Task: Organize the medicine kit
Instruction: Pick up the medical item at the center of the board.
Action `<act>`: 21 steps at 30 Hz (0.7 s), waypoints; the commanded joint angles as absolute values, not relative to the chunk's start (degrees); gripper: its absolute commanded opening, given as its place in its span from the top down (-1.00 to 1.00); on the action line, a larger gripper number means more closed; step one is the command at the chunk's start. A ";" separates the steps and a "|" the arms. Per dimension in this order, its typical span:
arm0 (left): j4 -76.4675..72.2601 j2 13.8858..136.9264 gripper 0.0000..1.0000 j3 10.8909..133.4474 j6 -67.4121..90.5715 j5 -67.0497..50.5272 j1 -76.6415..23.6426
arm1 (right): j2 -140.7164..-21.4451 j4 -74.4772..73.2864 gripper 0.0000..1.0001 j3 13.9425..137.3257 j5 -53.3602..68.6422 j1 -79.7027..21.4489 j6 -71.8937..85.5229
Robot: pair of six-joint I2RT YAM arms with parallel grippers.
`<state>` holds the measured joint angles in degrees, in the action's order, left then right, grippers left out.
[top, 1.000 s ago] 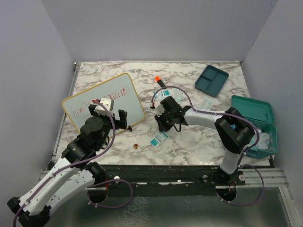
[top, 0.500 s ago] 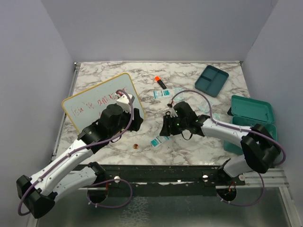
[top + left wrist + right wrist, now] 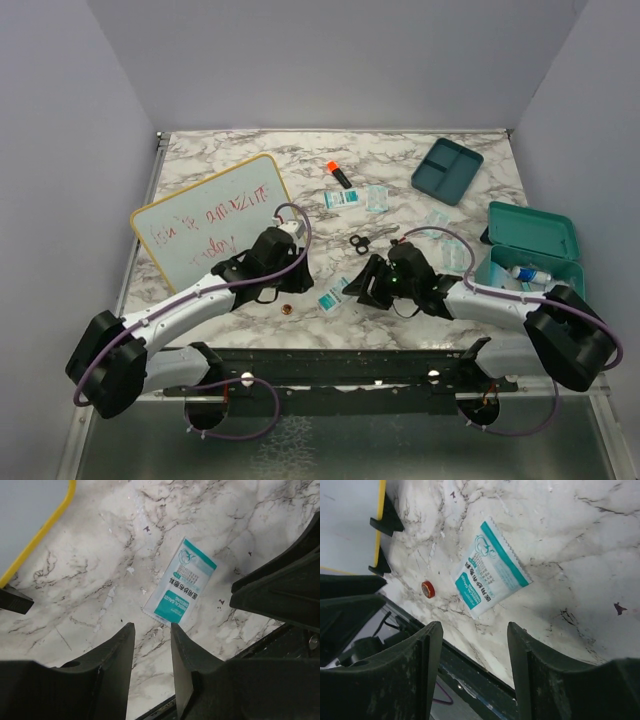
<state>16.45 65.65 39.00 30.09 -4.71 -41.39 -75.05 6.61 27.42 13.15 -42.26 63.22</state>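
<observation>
The teal medicine kit case (image 3: 530,236) stands open at the right edge, with a white and blue tube (image 3: 527,272) inside. Its divided tray (image 3: 447,170) lies apart at the back right. A teal and white dressing sachet (image 3: 333,295) (image 3: 181,587) (image 3: 490,575) lies flat near the front edge. My left gripper (image 3: 298,274) (image 3: 151,630) hovers just left of it, open with a narrow gap and nothing between the fingers. My right gripper (image 3: 363,287) (image 3: 474,630) hovers just right of it, open wide and empty.
A yellow-framed whiteboard (image 3: 215,215) lies at the left. Small scissors (image 3: 365,240), more sachets (image 3: 350,198) and an orange-capped marker (image 3: 338,172) lie mid-table. A small red cap (image 3: 287,309) (image 3: 427,589) sits by the front edge, near the sachet.
Both arms have swung down toward the front middle, closing in on the sachet from either side. My left jaws have narrowed and my right jaws have opened.
</observation>
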 commanded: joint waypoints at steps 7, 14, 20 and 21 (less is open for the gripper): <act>4.93 71.62 0.39 34.20 35.44 -10.42 -41.70 | -74.95 12.66 -0.25 24.50 3.71 -42.28 73.50; 0.21 76.46 0.46 33.46 35.44 -12.02 -41.82 | -77.46 13.69 -0.25 25.36 0.22 -42.36 74.57; -1.75 80.33 0.51 33.53 35.08 -12.05 -42.58 | -77.49 10.75 -0.25 25.86 -3.67 -43.66 78.23; -1.98 80.84 0.51 33.49 35.09 -12.04 -42.63 | -77.92 11.22 -0.25 25.57 -3.62 -43.76 78.66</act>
<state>1.61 78.96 33.85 34.96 -10.50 -41.78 -76.95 11.86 25.23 0.73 -42.87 75.50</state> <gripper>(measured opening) 0.254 0.626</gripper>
